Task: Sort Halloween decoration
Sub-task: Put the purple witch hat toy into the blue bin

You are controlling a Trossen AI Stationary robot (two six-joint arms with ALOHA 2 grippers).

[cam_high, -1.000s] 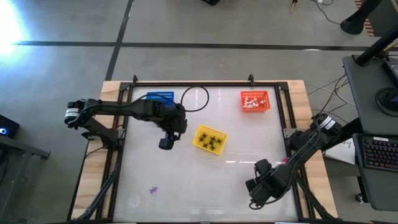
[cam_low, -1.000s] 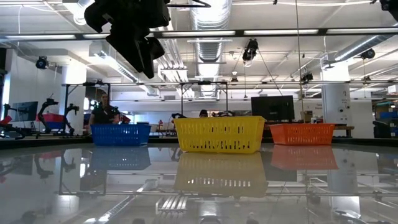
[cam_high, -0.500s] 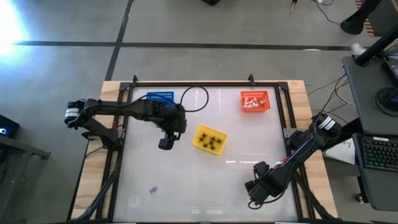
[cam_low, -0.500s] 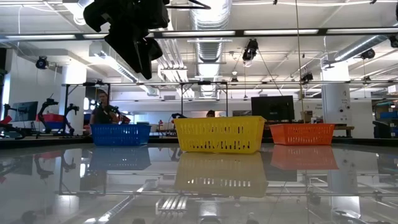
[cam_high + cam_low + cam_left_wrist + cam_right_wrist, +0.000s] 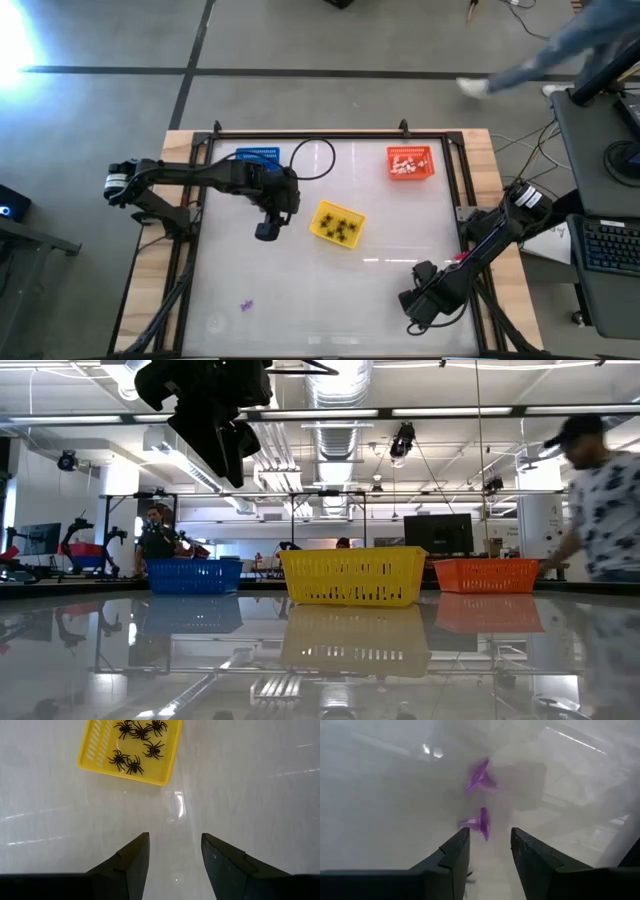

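Two purple pieces (image 5: 479, 775) (image 5: 480, 822) of the Halloween decoration lie on the table under my right gripper (image 5: 490, 845). That gripper is open and points down at the near right (image 5: 415, 305), and the nearer piece lies just beyond its fingertips. Another purple piece (image 5: 245, 305) lies at the near left. Black spiders (image 5: 132, 745) lie in the yellow basket (image 5: 337, 224), and white bits are in the orange basket (image 5: 410, 162). My left gripper (image 5: 174, 855) hangs open above the table, left of the yellow basket (image 5: 267, 230).
A blue basket (image 5: 258, 156) stands at the far left beside a black cable loop (image 5: 313, 158). A dark frame (image 5: 300, 137) runs round the table top. A person (image 5: 600, 510) walks past beyond the far right corner.
My right gripper has sunk toward the table at the near right, still open. A person has come into view beyond the table's far right.
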